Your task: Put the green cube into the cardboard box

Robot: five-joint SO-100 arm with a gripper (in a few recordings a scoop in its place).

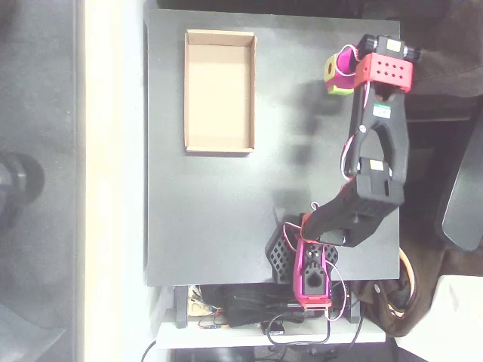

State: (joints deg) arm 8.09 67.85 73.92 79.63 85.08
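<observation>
Overhead view. Gripper (341, 73) pinching green cube (335, 76) near table's top right corner, magenta finger curled against cube. Cardboard box (220, 149) near top left corner of table (211, 219), well apart from cube, bare dark surface between. Arm base and tangled wires at table's bottom edge. Pale floor strip along left side.

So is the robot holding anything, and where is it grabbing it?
Yes, the end effector holds the green cube, its magenta fingers clamped on the cube's right part, in the overhead view.
</observation>
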